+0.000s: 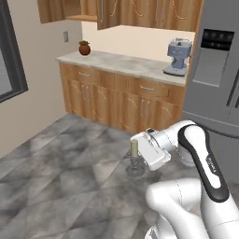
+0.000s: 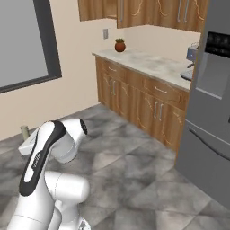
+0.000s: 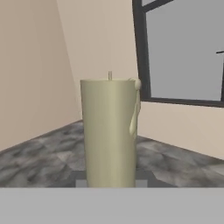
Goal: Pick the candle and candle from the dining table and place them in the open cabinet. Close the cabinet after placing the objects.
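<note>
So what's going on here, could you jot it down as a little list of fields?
held item: candle, a slim beige taper on a round dark dish base, upright
gripper: shut on the candle, carried above the floor
floor: grey stone tiles
counter: marbled top, holds a brown pot and a blue-grey coffee machine
wall cabinet: above the counter, two doors standing open
fridge: grey, right of the counter
window: dark-framed, behind the candle in the hand view

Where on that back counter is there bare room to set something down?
The counter is bare along the wide stretch between the small brown pot at its left end and the coffee machine at its right end. It is crowded only by the machine, beside the fridge.
</note>
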Robot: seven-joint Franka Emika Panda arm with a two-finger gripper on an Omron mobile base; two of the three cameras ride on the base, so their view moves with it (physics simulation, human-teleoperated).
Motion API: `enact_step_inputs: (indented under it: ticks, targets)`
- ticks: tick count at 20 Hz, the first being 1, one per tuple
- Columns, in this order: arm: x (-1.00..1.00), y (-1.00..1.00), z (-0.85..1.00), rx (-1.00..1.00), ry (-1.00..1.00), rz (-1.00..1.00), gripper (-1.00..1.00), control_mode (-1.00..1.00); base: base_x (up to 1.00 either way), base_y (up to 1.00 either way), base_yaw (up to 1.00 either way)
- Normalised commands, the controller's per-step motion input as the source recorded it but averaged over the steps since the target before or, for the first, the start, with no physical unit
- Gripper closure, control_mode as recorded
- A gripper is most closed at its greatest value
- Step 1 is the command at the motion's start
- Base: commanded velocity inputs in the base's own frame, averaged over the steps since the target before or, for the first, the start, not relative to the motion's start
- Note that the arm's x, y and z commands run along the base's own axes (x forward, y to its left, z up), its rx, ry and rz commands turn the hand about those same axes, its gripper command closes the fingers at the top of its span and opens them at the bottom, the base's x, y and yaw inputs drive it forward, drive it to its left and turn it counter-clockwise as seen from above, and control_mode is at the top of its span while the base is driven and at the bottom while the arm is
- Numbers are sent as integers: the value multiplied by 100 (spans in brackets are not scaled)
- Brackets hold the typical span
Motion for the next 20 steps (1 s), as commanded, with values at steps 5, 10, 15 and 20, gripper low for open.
enact_step_inputs:
  ticks: [5,10,15,20]
  targets:
    - [0,0,0,0,0,0,100,100,66,26,-2]
    - [0,0,0,0,0,0,100,100,66,26,-2]
    - [0,0,0,0,0,0,100,100,66,27,-1]
    - [0,0,0,0,0,0,100,100,66,26,-2]
